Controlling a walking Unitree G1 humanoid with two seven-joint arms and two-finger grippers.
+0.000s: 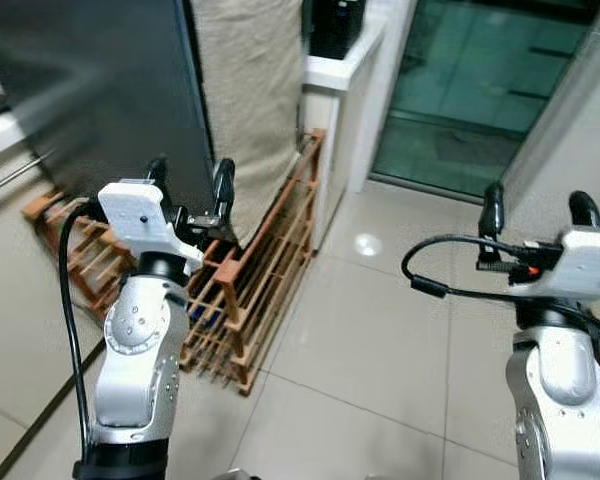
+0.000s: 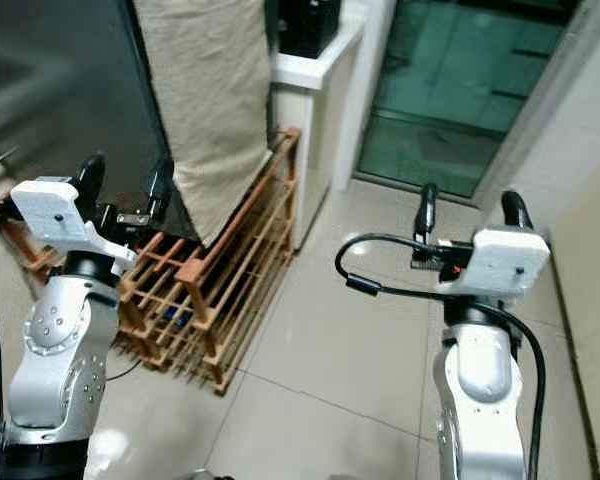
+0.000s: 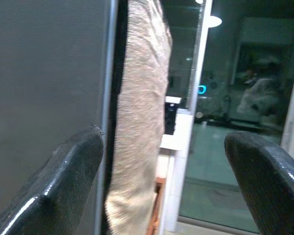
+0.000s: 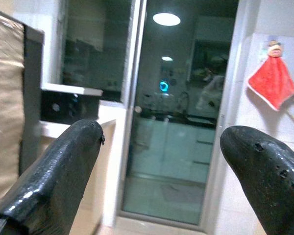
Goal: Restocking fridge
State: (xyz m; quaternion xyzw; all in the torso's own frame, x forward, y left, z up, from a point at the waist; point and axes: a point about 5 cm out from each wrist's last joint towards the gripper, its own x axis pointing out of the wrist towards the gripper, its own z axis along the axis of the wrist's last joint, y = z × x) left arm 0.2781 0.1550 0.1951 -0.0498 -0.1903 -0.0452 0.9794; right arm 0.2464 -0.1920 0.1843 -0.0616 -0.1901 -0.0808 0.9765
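With the left gripper (image 1: 191,176) and right gripper (image 1: 538,205) both spread wide and empty, the robot should face the fridge (image 1: 90,90) squarely before reaching for its door.

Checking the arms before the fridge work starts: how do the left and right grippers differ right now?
The left gripper is raised close to the dark fridge door, above the wooden rack; the right gripper hangs over bare tiled floor, toward the glass door. Both have open, empty jaws pointing forward at similar height.
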